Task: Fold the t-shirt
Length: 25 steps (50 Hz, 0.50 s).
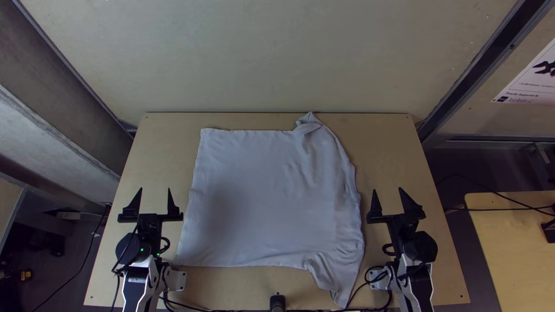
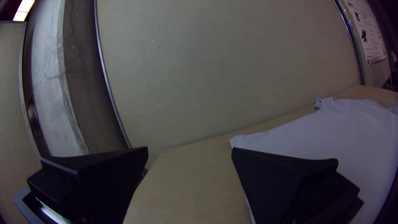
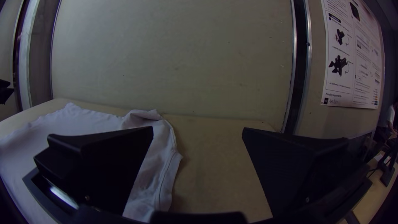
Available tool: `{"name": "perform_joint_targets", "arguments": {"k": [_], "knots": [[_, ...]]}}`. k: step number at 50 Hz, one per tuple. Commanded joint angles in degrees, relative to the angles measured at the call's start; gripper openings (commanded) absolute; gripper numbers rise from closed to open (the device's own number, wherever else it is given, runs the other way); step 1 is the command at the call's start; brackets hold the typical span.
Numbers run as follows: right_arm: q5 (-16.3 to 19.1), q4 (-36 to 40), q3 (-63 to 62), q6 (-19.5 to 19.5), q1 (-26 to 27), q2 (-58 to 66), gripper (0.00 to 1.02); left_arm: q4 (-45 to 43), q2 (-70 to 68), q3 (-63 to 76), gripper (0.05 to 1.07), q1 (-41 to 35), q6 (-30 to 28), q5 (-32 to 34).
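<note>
Pale wall panel, one, behind the far edge of one light wooden table; one poster on the wall beyond the right side; one second wooden table, partly in sight, past the right edge.

On the first table, one white t-shirt. Lies mostly spread, covers the middle of the tabletop, shows one broad smooth area toward the left edge and many creases along the side toward the right edge. Tapers to two sleeve-like ends on that creased side: one twisted and bunched at the far edge, right of its middle, one narrower and wrinkled running to the near edge.

Two grippers in all, two black fingers each. Left gripper: over the near-left part, between the t-shirt and the left edge, fingers wide apart. Right gripper: over the near-right part, between the t-shirt and the right edge, fingers likewise wide apart. At the near edge's middle, one small black upright piece.
</note>
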<state>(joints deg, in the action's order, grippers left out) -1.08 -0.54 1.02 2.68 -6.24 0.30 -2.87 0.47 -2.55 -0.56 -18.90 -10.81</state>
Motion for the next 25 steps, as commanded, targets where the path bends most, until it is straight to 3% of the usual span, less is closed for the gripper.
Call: {"name": "perform_joint_targets", "arguments": {"k": [1,13,25], "knots": [[-0.2,-0.7,2.9,-1.9,0.6,-0.6,0.99,-1.0,-0.6,0.4,1.02,0.9,-0.2,-0.9],[-0.2,-2.4,8.9,-3.2,-1.9,1.4,0.99,-6.4,2.9,-4.4,1.02,0.9,-1.1,-0.2],[-0.3,-7.8,16.9,-2.2,-1.8,11.8,0.99,-10.0,18.4,-16.6,1.02,0.2,1.2,-0.1]]}}
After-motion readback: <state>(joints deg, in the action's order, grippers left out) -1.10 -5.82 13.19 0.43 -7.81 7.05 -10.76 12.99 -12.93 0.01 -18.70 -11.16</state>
